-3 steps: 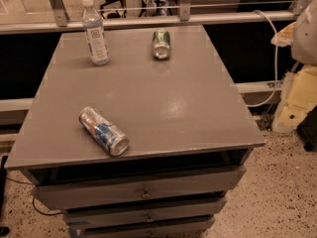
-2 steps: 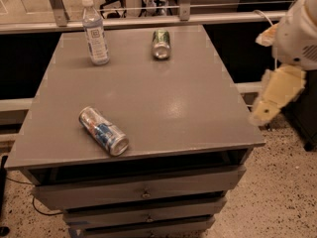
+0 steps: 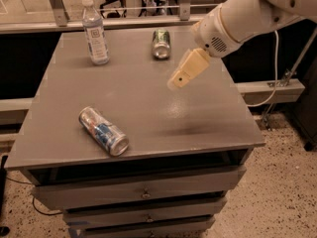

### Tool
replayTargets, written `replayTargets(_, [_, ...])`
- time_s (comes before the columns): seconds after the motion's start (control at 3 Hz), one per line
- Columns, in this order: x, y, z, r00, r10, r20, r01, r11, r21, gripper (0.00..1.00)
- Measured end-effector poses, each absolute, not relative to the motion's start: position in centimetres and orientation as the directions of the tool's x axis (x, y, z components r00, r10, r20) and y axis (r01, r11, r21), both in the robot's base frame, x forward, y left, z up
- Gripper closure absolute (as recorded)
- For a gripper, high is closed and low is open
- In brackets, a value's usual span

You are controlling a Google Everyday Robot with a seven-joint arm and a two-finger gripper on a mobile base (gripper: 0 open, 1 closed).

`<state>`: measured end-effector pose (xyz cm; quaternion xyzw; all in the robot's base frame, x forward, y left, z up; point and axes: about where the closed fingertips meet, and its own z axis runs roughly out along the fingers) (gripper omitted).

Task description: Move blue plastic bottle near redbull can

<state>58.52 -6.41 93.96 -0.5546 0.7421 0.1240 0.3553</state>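
The blue plastic bottle [image 3: 95, 31] stands upright at the table's far left corner, white cap on top. The redbull can [image 3: 103, 131] lies on its side near the front left of the grey table [image 3: 148, 103], its shiny top facing the front right. My gripper [image 3: 176, 81] hangs in the air over the middle right of the table, pointing down and left, on a white arm [image 3: 247, 14] that comes in from the upper right. It is well apart from the bottle and from the can, and holds nothing.
A green and silver can [image 3: 161, 43] lies on its side at the far middle of the table, just behind the gripper. The table has drawers [image 3: 143, 192] below its front edge. A metal rail [image 3: 148, 9] runs behind it. A cable [image 3: 275, 68] hangs at the right.
The arm has swung in from the table's right side and over the tabletop, bringing the gripper leftward to the middle right. The bottle and both cans have not moved.
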Motion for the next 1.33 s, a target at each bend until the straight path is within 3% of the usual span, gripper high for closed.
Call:
replayTargets(0.67, [59.6,-3.7,93.6,-0.106,-0.703,-0.703,-0.910,0.353,-0.216,0.00])
replayTargets(1.33, [66.8,5.7,92.8,-0.029,-0.568,-0.822,-0.913,0.350,-0.210,0.00])
